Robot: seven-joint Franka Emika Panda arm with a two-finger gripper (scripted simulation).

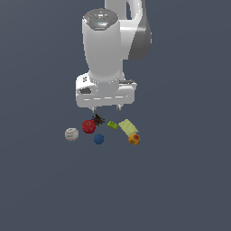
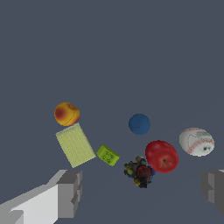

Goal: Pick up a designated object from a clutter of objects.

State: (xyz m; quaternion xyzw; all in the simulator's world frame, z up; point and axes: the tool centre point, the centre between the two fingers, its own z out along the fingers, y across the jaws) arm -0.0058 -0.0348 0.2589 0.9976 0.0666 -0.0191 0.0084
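The glossy red apple-like ball (image 1: 89, 126) (image 2: 162, 156) lies in the clutter on the dark floor, beside the dark spiky item (image 1: 98, 120) (image 2: 139, 171). The white baseball (image 1: 71, 134) (image 2: 196, 141) is on the red ball's other side, and the blue faceted ball (image 1: 99, 139) (image 2: 139, 124) lies close by. My gripper (image 1: 106, 108) (image 2: 142, 190) hangs above the clutter, open and empty, its fingers (image 2: 68, 192) wide apart. It holds nothing and touches nothing.
A green block (image 1: 112, 125) (image 2: 107, 155), a yellow-green flat piece (image 1: 128, 127) (image 2: 75, 145) and an orange-yellow-red fruit (image 1: 134, 139) (image 2: 66, 113) lie toward the exterior view's right of the red ball. The arm's body rises behind the cluster.
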